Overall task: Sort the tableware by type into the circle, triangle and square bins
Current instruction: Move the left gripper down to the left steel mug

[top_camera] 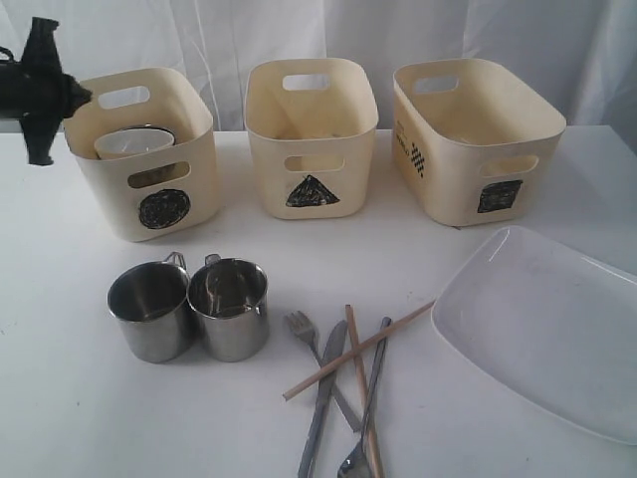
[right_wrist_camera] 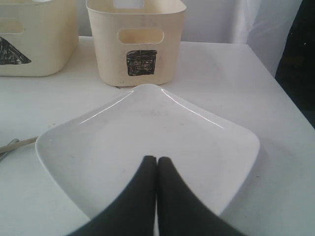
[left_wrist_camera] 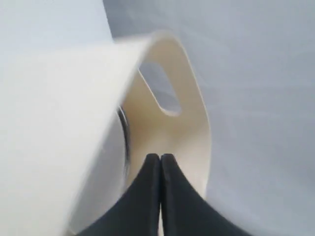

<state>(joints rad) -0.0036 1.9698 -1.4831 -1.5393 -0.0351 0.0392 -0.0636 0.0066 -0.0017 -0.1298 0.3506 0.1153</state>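
My left gripper (top_camera: pixel 84 97) is shut and empty at the left rim of the circle bin (top_camera: pixel 164 194). Inside that bin a small white bowl (top_camera: pixel 134 142) rests. In the left wrist view the shut gripper (left_wrist_camera: pixel 160 156) hovers over the bin's handle wall (left_wrist_camera: pixel 184 113). Two steel mugs (top_camera: pixel 149 311) (top_camera: pixel 231 309) stand side by side at the front. Fork (top_camera: pixel 302 327), knife (top_camera: pixel 320 403), spoon (top_camera: pixel 370 378) and two chopsticks (top_camera: pixel 390 329) (top_camera: pixel 355 344) lie crossed in a pile. My right gripper (right_wrist_camera: pixel 156 158) is shut and empty above the white plate (right_wrist_camera: pixel 147 123), and is outside the exterior view.
The triangle bin (top_camera: pixel 311 139) stands in the middle at the back, the square bin (top_camera: pixel 478 139) to its right. The plate (top_camera: pixel 547 319) lies at the front right, short of the table's edge. White curtains hang behind the table.
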